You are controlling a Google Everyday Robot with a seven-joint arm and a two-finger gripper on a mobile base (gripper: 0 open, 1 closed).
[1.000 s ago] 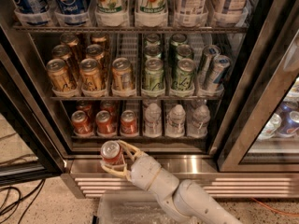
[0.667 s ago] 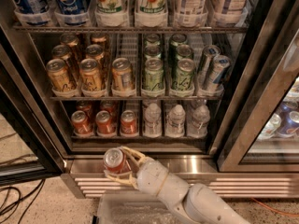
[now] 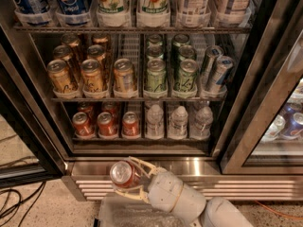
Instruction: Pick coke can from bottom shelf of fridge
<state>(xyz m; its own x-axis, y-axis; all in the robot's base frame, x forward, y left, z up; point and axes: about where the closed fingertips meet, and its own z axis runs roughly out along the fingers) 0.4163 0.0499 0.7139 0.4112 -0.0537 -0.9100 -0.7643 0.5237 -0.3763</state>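
Note:
My gripper (image 3: 127, 178) is shut on a red coke can (image 3: 122, 173) and holds it in front of the fridge's ribbed steel base (image 3: 189, 171), below and outside the bottom shelf (image 3: 142, 138). The can's silver top faces the camera. On the bottom shelf three more red coke cans (image 3: 107, 124) stand in the front row at the left, with others behind them. Small clear bottles (image 3: 179, 122) stand at the right of that shelf. My white arm (image 3: 180, 200) comes in from the lower right.
The middle rack holds gold-orange cans (image 3: 92, 75) at the left and green cans (image 3: 156, 76) at the right. The top rack holds large bottles (image 3: 71, 1). An open door frame (image 3: 23, 126) stands at the left and a glass door (image 3: 279, 117) at the right. Cables (image 3: 12, 207) lie on the floor.
The gripper with the coke can has drawn back and slightly up from the fridge, a little toward the camera. The shelves' contents have not moved.

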